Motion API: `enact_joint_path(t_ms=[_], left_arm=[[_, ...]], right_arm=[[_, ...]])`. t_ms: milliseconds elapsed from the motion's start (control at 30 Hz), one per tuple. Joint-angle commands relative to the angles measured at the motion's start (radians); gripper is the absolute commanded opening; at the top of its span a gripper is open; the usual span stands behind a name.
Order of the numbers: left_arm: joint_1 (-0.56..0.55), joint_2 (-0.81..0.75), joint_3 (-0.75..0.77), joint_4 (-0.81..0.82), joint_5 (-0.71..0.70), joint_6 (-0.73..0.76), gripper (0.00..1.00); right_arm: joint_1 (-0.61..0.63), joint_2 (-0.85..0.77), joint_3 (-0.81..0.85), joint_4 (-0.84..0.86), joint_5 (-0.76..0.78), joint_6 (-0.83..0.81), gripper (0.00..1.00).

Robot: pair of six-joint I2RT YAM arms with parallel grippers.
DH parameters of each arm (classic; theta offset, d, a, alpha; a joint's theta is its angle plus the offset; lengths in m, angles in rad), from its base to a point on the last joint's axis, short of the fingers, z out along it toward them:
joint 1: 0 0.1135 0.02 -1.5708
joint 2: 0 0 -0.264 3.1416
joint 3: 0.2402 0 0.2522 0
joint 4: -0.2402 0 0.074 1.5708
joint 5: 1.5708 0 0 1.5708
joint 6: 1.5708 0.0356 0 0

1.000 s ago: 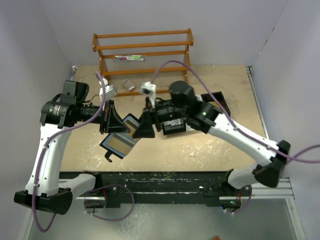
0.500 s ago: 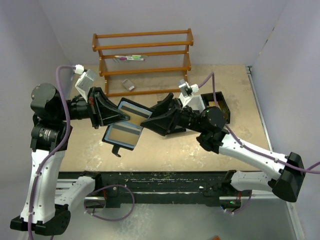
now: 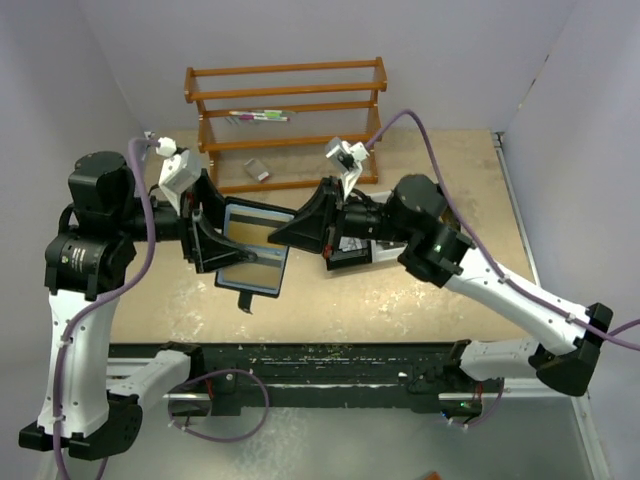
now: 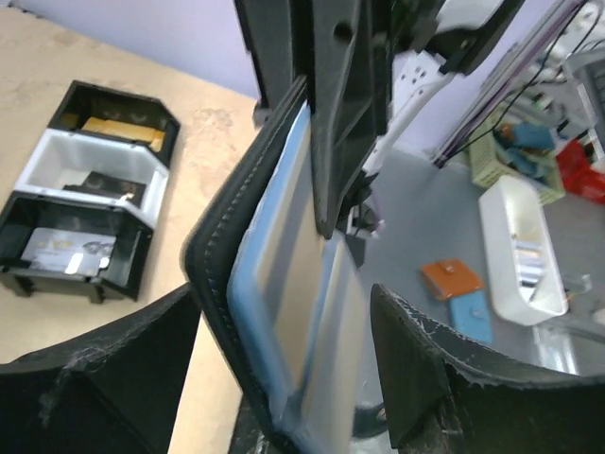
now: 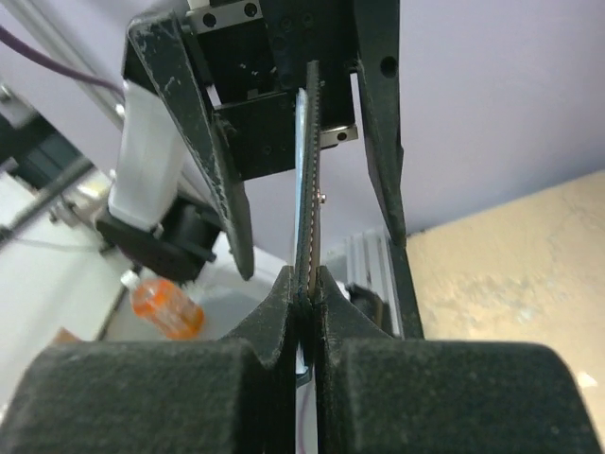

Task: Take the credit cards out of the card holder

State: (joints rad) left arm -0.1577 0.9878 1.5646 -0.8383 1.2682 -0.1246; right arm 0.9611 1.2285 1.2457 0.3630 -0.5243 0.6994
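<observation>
The card holder (image 3: 250, 262), black with a blue-grey lining, hangs open above the table between both grippers. A tan credit card face (image 3: 262, 232) shows in its upper half. My right gripper (image 3: 277, 238) is shut on the holder's right edge; the right wrist view has its fingers pinching the thin stitched edge (image 5: 304, 189). My left gripper (image 3: 222, 243) is open, one finger on each side of the holder without clamping it. In the left wrist view the card holder (image 4: 284, 284) stands edge-on between the spread fingers of the left gripper (image 4: 284, 303).
A wooden rack (image 3: 285, 115) stands at the back with pens (image 3: 258, 117) on a shelf. A small grey-white block (image 3: 257, 170) lies inside it, behind its lowest front rail. A black-and-white three-compartment tray (image 4: 33, 170) sits on the table, holding an orange-tan card (image 4: 115, 126).
My left gripper has let go of the card holder and opened. My right gripper has closed on the holder's edge. Both arms shifted and the holder turned more upright.
</observation>
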Motion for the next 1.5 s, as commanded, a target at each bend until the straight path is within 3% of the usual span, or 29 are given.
enact_joint_path(t_ms=[0,133,300,600,933,1333,1367,1467], left_arm=[[0.0,0.013,0.064,-0.426,-0.07,0.507,0.74],[0.0,0.024,0.032,-0.474,-0.106,0.616,0.68],[0.0,0.022,-0.015,-0.455,-0.103,0.639,0.55],[0.0,0.025,-0.138,-0.459,-0.17,0.724,0.51],[0.0,0.034,-0.164,-0.477,-0.129,0.739,0.64],[-0.002,0.083,-0.136,-0.588,-0.05,0.814,0.44],[-0.002,0.084,-0.136,-0.591,-0.048,0.819,0.38],[-0.002,0.101,-0.13,-0.591,-0.024,0.812,0.08]], right_arm=[[-0.001,0.063,0.217,-0.558,-0.109,-0.301,0.0],[0.002,0.185,0.392,-0.879,-0.13,-0.458,0.0],[0.018,0.314,0.532,-1.068,-0.105,-0.569,0.0],[0.033,0.365,0.599,-1.099,-0.107,-0.58,0.0],[0.074,0.325,0.536,-1.071,-0.073,-0.532,0.0],[0.1,0.43,0.744,-1.145,-0.012,-0.586,0.0],[0.1,0.432,0.754,-1.152,-0.009,-0.587,0.0],[0.1,0.432,0.763,-1.142,-0.008,-0.582,0.0]])
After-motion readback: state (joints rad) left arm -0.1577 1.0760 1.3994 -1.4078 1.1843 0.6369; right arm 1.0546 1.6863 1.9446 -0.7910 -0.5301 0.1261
